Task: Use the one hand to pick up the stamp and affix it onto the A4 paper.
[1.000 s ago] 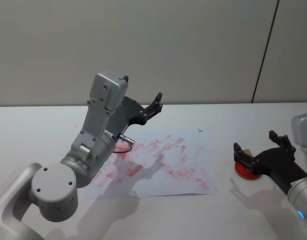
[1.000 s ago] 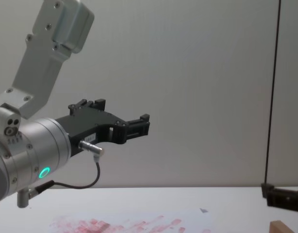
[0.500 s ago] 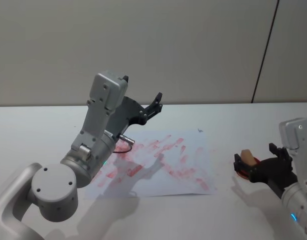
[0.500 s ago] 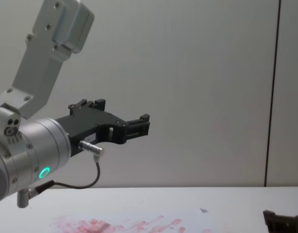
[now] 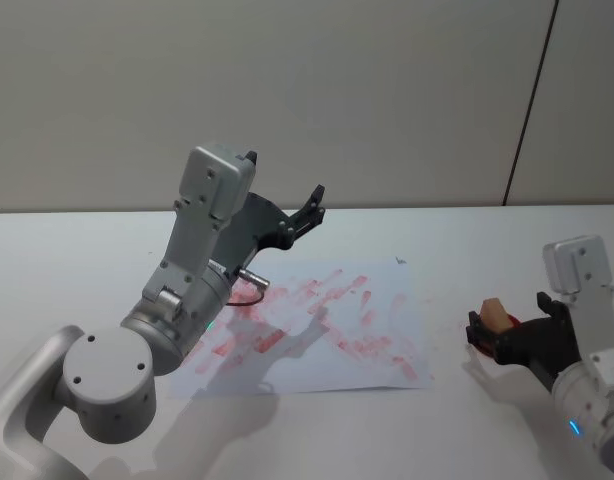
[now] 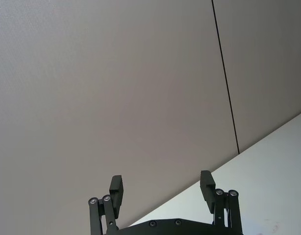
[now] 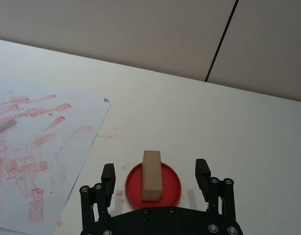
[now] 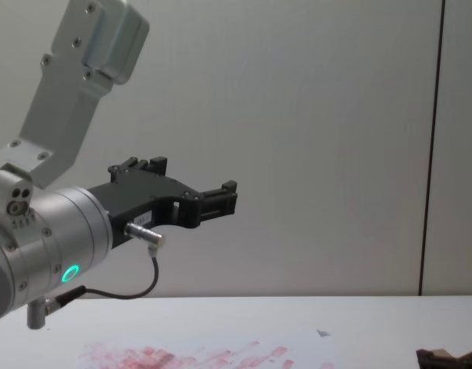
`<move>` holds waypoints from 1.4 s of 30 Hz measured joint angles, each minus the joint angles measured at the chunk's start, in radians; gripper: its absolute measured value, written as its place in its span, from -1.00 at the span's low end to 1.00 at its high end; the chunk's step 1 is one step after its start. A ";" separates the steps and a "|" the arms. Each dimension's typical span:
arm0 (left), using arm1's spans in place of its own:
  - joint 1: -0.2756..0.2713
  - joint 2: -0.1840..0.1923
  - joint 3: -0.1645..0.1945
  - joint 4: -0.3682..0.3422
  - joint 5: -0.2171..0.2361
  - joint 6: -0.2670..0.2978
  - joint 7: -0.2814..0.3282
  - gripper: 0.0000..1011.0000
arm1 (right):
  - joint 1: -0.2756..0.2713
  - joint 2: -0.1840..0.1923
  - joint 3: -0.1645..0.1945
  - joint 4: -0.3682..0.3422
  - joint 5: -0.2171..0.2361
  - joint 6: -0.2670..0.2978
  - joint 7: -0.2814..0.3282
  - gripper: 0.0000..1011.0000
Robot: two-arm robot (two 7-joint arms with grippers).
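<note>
The stamp (image 7: 151, 175), a light-brown wooden block, stands upright on a round red ink pad (image 7: 170, 188). My right gripper (image 7: 155, 172) is open, with one finger on each side of the stamp and a gap to both. In the head view the stamp (image 5: 494, 313) shows between the fingers of the right gripper (image 5: 507, 315), right of the A4 paper (image 5: 317, 320). The paper, a white sheet covered in red marks, lies flat on the table (image 5: 67, 260). My left gripper (image 5: 312, 205) hangs open high above the paper's far left part.
The left arm with its green ring (image 8: 70, 272) fills the left of the chest view, its gripper (image 8: 221, 196) well above the table. The white table runs to a plain wall behind. Bare tabletop lies between the paper's right edge (image 7: 99, 127) and the pad.
My right gripper has sunk and drawn back toward me, dropping to the bottom edge of the chest view. The stamp now stands between its fingers. The left arm has not moved.
</note>
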 joint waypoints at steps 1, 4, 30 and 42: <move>0.000 0.000 0.000 0.000 0.000 0.000 0.000 0.98 | 0.003 -0.002 0.000 0.003 -0.002 0.002 0.000 0.98; 0.000 0.000 0.000 0.000 0.000 0.000 0.000 0.98 | 0.012 -0.010 -0.001 0.018 -0.009 0.009 0.000 0.98; 0.000 0.000 0.000 0.000 0.000 0.000 0.000 0.98 | 0.044 -0.041 -0.001 0.086 -0.038 0.044 -0.001 0.28; 0.000 0.000 0.000 0.000 0.000 0.000 0.000 0.98 | 0.047 -0.043 -0.001 0.093 -0.040 0.047 -0.001 -0.47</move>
